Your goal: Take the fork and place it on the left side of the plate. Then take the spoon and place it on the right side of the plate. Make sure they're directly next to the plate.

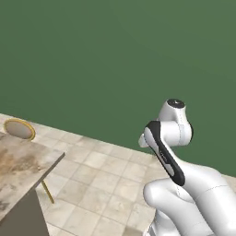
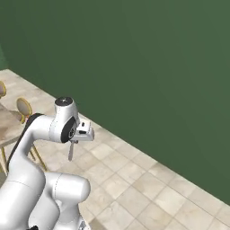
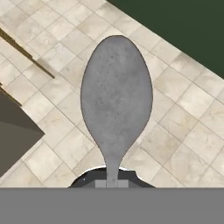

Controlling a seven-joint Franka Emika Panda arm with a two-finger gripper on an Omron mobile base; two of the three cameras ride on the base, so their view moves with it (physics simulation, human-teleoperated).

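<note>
Grey metal fills my hand view: the small, slim metallic spoon (image 3: 116, 103) with its oval bowl stands straight out from my pincer (image 3: 112, 183), its narrow neck running down between my two dark finger tips, which are closed tight on the handle. The bowl faces the camera flat on, speckled and dull, and beyond it lies the pale beige tiled floor (image 3: 183, 127) with the dark green wall (image 3: 183, 30) cutting across the upper right corner.

From the right base view I see my white arm folded high above the floor, and the spoon (image 2: 71, 151) hangs from my pincer (image 2: 73, 142) with its length pointing downward, well clear of any surface. It touches nothing but my fingers.

To my left in that same view stands the edge of a mottled brown-and-cream stone table (image 2: 8, 128) and, beside it, a round-backed chair with a golden frame (image 2: 24, 109) and thin golden legs. The left base view shows the same table (image 1: 20, 168) from the other side, its worn top reaching into the lower left corner over a dark grey side panel, with a golden-rimmed round chair back (image 1: 19, 129) just behind its far edge and one slanted golden leg (image 1: 47, 191) below it. The spoon is held in the air, well apart from that table.
</note>
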